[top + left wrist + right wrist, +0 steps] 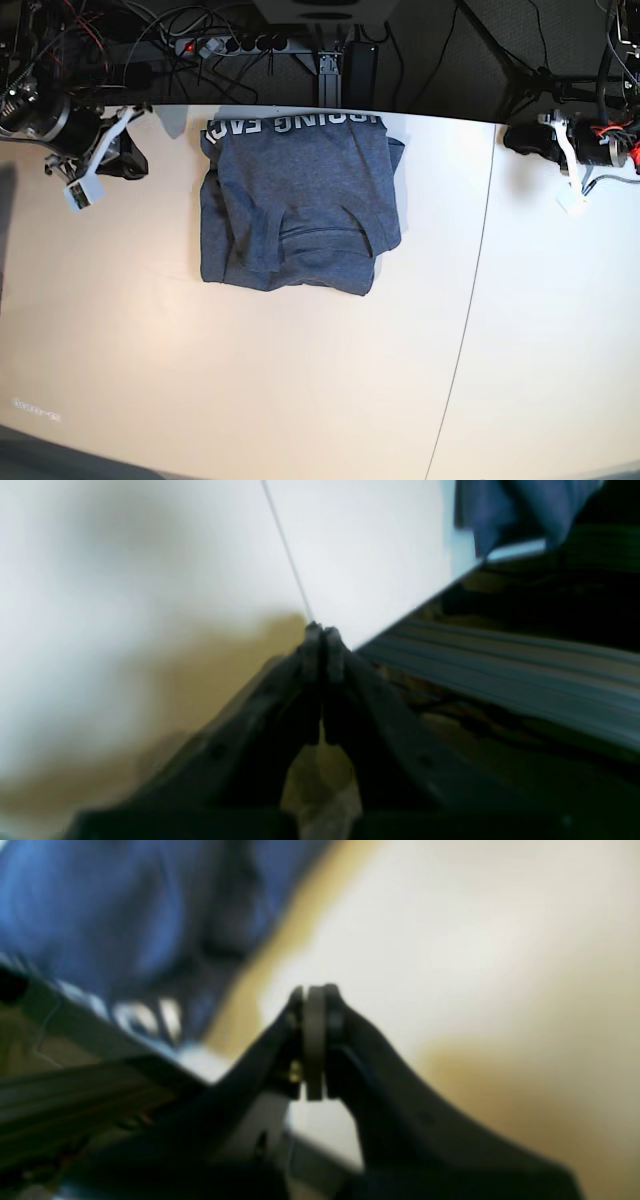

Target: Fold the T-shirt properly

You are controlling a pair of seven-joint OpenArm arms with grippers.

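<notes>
Base view: both arms drawn back at far corners, left gripper (323, 630) and right gripper (315, 990) closed, empty, flanking folded T-shirt (300, 205).

- The T-shirt (298, 205) lies folded on the worktop (300, 390), toward the far edge and left of centre in the base view.
- Its lettered edge lies along the worktop's far edge; the rest of the bundle reaches toward the near side.
- The right hand (128, 158) sits at the far left corner in the base view, near the T-shirt but apart from it.
- The left hand (520, 138) sits at the far right corner, well apart from the T-shirt.
- A seam (468, 310) runs from far to near across the worktop, between the T-shirt and the left hand.
- A power strip (235, 44) and cables (150, 40) lie behind the worktop's far edge.
</notes>
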